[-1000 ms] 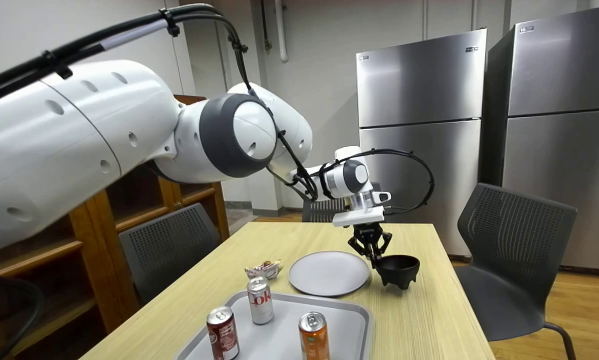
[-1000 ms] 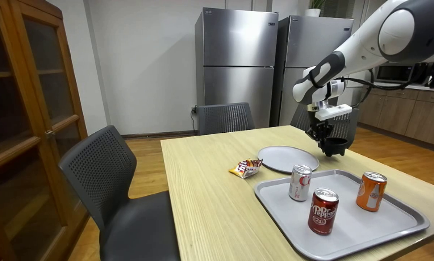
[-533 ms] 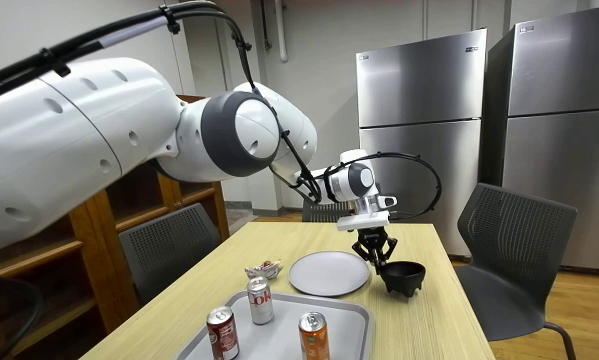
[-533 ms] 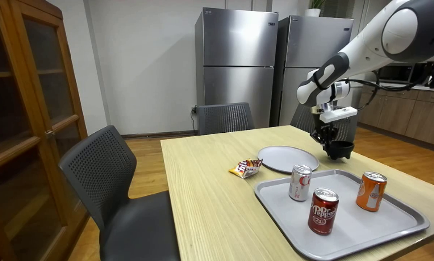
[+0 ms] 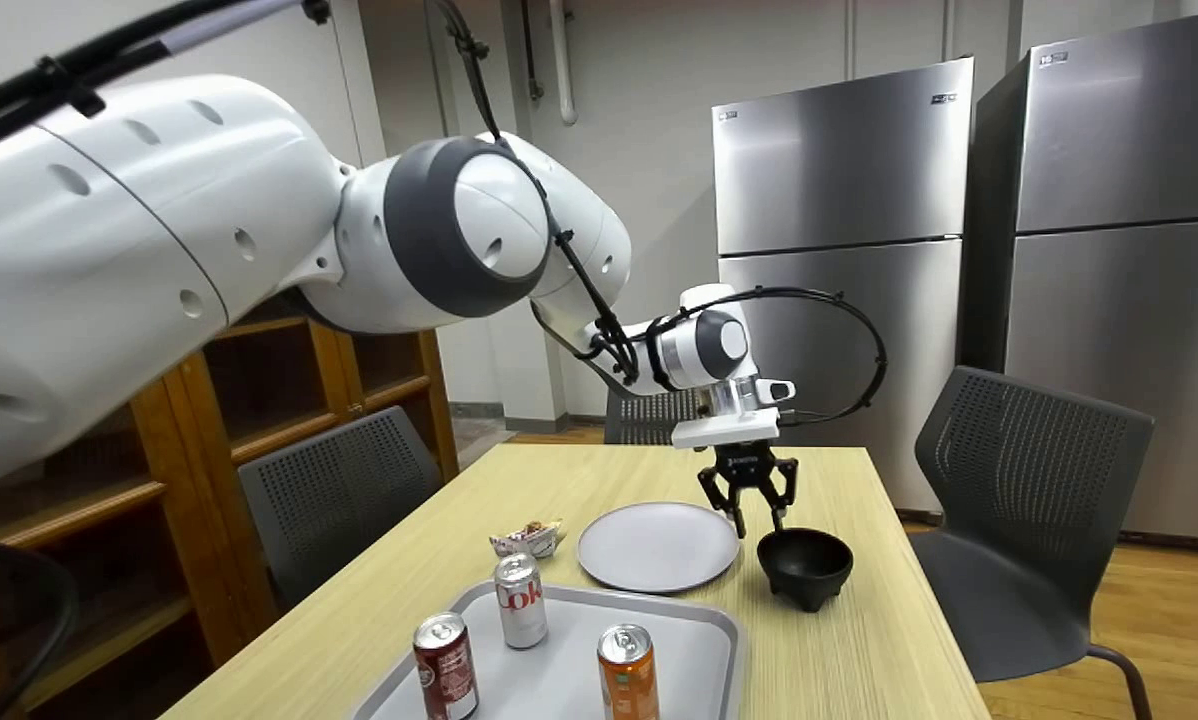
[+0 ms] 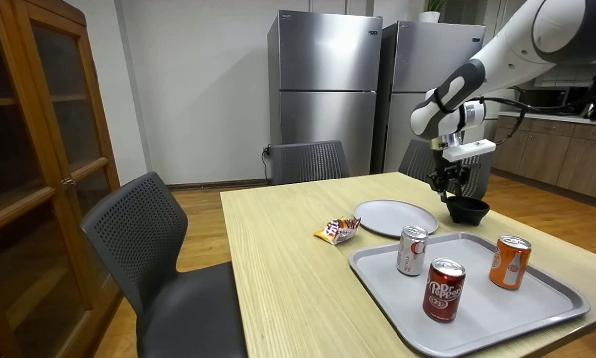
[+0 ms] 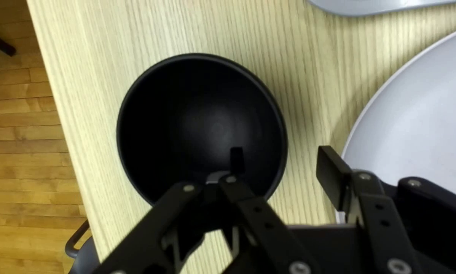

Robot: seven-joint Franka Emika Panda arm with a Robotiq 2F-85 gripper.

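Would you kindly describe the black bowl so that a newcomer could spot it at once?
Find the pale wood-grain table, then the round grey plate on it. Beside that plate, near the open gripper, stands the footed black bowl. It alone is dark and deep; its neighbours, plate and tray, are grey and shallow.

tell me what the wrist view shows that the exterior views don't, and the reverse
Only the wrist view: the bottom inside the black bowl.
Only the exterior views: the red can, silver can, orange can, snack packet and wooden cabinet.
Both: the black bowl, plate, part of the tray, table and open hand.
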